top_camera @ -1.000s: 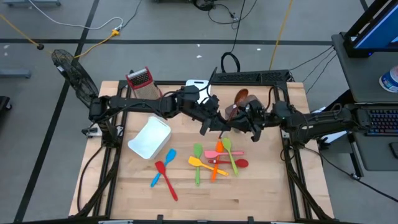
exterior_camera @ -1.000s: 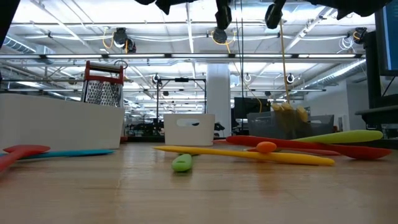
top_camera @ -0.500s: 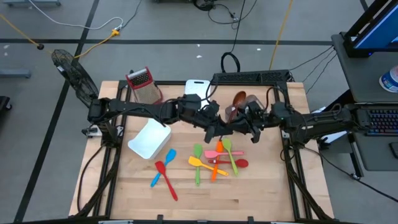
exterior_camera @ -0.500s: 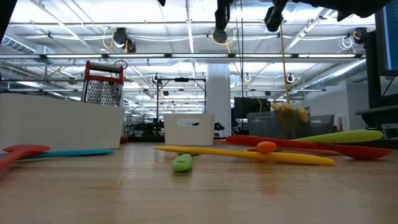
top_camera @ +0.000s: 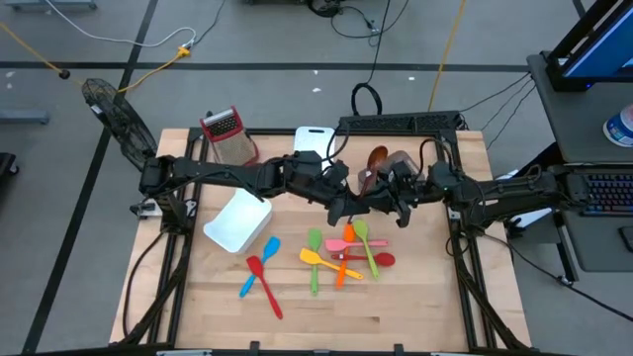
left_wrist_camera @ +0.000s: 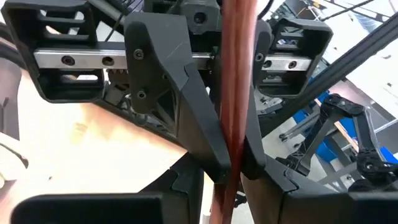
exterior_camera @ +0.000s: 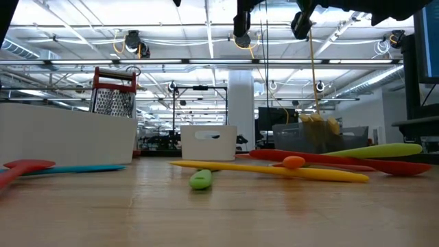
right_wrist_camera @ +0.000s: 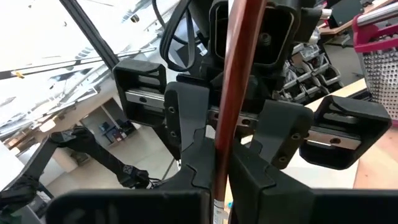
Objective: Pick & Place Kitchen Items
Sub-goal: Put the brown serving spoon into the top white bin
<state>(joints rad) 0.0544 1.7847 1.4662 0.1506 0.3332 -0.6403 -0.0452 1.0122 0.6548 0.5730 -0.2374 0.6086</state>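
Above the middle of the table (top_camera: 415,297), two pincers meeting face to face on one brown spoon (top_camera: 377,163). Left pincer (top_camera: 348,206) part open around the spoon's reddish-brown handle, fingers (left_wrist_camera: 199,134) not pinching it. Right pincer (top_camera: 388,198) closed tight on the same handle from the opposite side, fingers (right_wrist_camera: 264,146) pressed against it. Spoon held in the air, bowl pointing toward the table's far edge, near the white bin (top_camera: 312,139). On the table just below, a cluster of utensils: green spatula (top_camera: 316,259), yellow spatula (top_camera: 318,259), orange utensil (top_camera: 345,255), pink utensil (top_camera: 354,244), red spoon (top_camera: 374,260). Farther left, a blue spatula (top_camera: 261,263) and red spatula (top_camera: 264,287) beside a tilted white tray (top_camera: 237,220). Box grater (top_camera: 226,133) at the far left corner.
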